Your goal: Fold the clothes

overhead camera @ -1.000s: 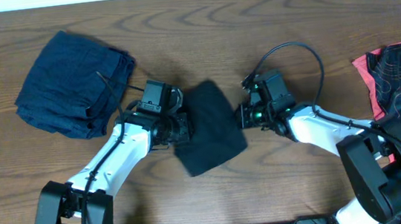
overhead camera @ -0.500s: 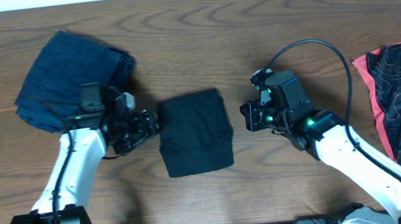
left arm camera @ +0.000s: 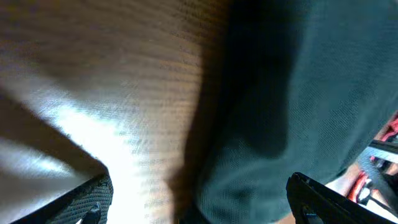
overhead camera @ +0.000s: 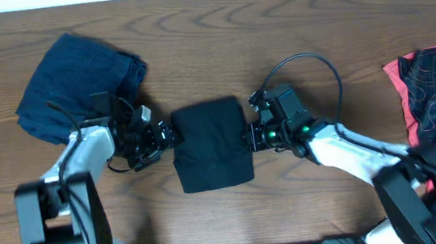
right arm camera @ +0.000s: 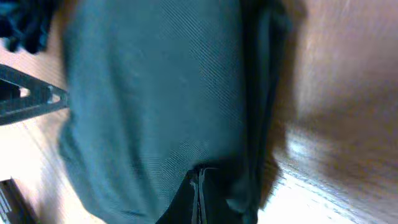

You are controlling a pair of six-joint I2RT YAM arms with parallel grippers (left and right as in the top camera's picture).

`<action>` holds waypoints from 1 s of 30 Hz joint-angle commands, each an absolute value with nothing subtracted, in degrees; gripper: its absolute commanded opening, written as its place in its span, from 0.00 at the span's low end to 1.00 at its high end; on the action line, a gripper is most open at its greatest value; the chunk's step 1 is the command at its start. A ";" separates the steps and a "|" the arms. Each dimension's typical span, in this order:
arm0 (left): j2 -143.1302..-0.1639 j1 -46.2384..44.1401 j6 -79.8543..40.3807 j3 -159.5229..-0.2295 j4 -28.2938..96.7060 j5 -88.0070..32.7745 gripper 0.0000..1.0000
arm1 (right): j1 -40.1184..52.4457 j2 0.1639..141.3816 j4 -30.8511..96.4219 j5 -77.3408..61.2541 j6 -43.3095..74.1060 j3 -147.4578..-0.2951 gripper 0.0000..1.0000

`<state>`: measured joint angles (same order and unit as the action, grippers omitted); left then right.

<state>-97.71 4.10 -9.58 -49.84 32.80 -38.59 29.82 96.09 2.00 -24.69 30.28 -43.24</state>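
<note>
Two hands: my left hand (overhead camera: 164,136) is apart, my right hand (overhead camera: 250,136) is shut. Pushing could crumple the shirt (overhead camera: 212,143) between them.

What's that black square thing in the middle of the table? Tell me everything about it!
It is a black garment, folded into a neat, roughly square bundle lying flat on the brown wooden table. The cloth looks soft, with a fine weave in the wrist views, and layered folds show along one edge. The left end effector is at its left edge, fingers open, and the right end effector is at its right edge. No other clothes touch it.
</note>
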 commanded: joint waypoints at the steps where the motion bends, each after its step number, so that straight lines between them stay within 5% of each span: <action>1: -101.51 4.03 -7.90 -50.46 31.27 -44.18 0.91 | 30.17 99.66 1.41 -26.11 33.52 -43.44 0.01; 12: -112.57 -2.26 -7.07 -50.41 27.90 -50.15 0.82 | 30.06 101.03 1.54 -25.91 34.26 -43.44 0.01; 17: -113.58 -4.75 -7.09 -50.41 25.78 -49.91 0.57 | 30.06 101.03 1.67 -25.93 34.26 -43.44 0.01; 22: -113.45 -4.91 -7.18 -50.43 25.41 -49.95 0.13 | 30.04 100.92 1.69 -26.98 34.24 -43.44 0.01; 30: -107.55 -4.91 -7.29 -51.79 26.46 -57.71 0.06 | 26.70 91.83 6.63 -27.42 31.81 -43.46 0.01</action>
<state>-110.19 -4.01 -7.46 -52.38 25.58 -57.28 28.64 97.30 5.02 -27.22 33.63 -43.44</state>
